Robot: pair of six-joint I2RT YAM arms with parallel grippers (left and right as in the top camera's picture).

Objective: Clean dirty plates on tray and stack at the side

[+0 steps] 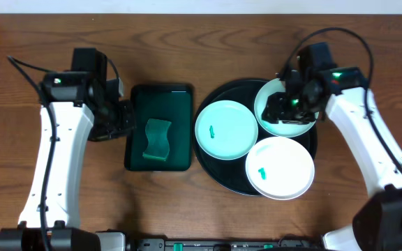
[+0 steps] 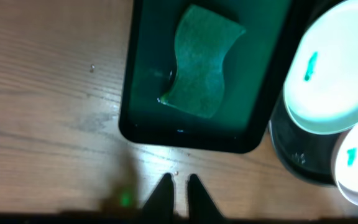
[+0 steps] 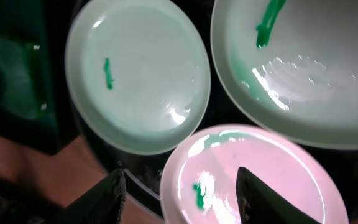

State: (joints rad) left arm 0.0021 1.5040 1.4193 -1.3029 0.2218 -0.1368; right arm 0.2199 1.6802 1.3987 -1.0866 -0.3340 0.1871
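Note:
Three pale plates lie on the round black tray (image 1: 237, 89). The left plate (image 1: 225, 130) and the front plate (image 1: 281, 167) each show a small green smear. My right gripper (image 1: 290, 106) hangs over the back right plate (image 1: 271, 97), covering much of it. In the right wrist view my right gripper (image 3: 181, 174) is open and holds nothing. Its fingers frame the left rim of the front plate (image 3: 260, 168). Beyond are the left plate (image 3: 138, 74) and the back right plate (image 3: 309, 68), both smeared. My left gripper (image 1: 121, 118) is left of the green tray. It (image 2: 180, 177) is shut and empty over bare wood.
A rectangular dark green tray (image 1: 138, 104) sits left of the black tray. A green sponge (image 1: 157, 138) lies in its front half, also in the left wrist view (image 2: 201, 62). Bare wooden table surrounds both trays.

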